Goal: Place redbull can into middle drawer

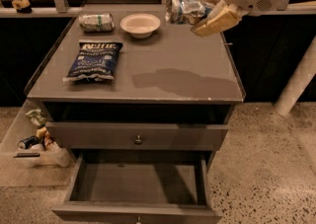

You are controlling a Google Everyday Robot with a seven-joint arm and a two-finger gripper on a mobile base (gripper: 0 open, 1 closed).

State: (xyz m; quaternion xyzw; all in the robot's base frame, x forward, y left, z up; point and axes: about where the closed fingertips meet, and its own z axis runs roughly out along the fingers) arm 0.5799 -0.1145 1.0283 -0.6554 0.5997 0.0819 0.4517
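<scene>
The redbull can (pixel 181 9), slim and silver-blue, lies sideways in my gripper (pixel 199 15), which is shut on its right end. Can and gripper hang in the air above the back right part of the cabinet top (pixel 187 65). The arm comes in from the upper right. The middle drawer (pixel 138 184) is pulled open at the bottom of the view. Its plain grey floor is bare and it lies well below and in front of the can. The grey drawer above it (pixel 138 136) is shut, with a small round knob.
On the cabinet top lie a silver can with green stripes (pixel 96 21), a white bowl (pixel 140 24) and a blue chip bag (pixel 95 60). A bin of small items (pixel 34 144) stands on the floor at the left. A white post (pixel 296 85) stands at the right.
</scene>
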